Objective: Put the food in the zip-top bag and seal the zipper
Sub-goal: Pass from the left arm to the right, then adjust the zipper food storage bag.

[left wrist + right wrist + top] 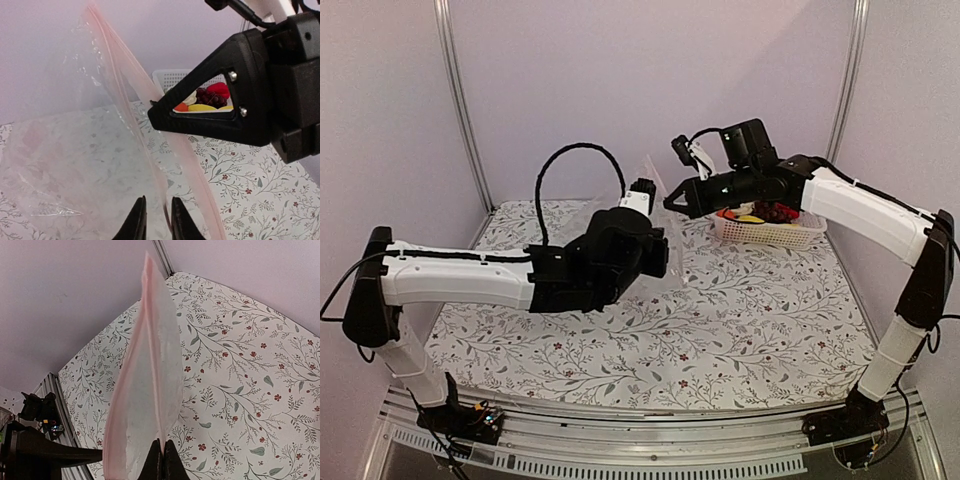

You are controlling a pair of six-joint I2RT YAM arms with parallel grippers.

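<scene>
Bag held up and unloaded, mouth not yet spread

Zip-top bag (658, 215) hangs in the air at mid-frame of the overhead view, between my two arms. It looks see-through and bare inside. The white basket (790, 235) sits on the worktop at upper right, and the food (760, 212) lies in it, so I judge loading has not begun. I am at the step of getting the mouth open.

The right end effector (161, 444) has its fingers pressed together, pinching the bag's top edge. The left end effector (158, 199) shows its fingers a little apart, with the zipper (130, 85) running through the gap. I read that as loose rather than clamped.

Next I need one lip of the pinkish strip caught on each side, then drawn apart. Both layers look slightly parted from the right wrist, so opening them wider is the fiddly part. One arm must then be freed to fetch produce.

Pale lilac walls with metal corner posts close the room. The worktop (740, 330) wears a white cloth printed with leafy sprigs and small red flowers.
</scene>
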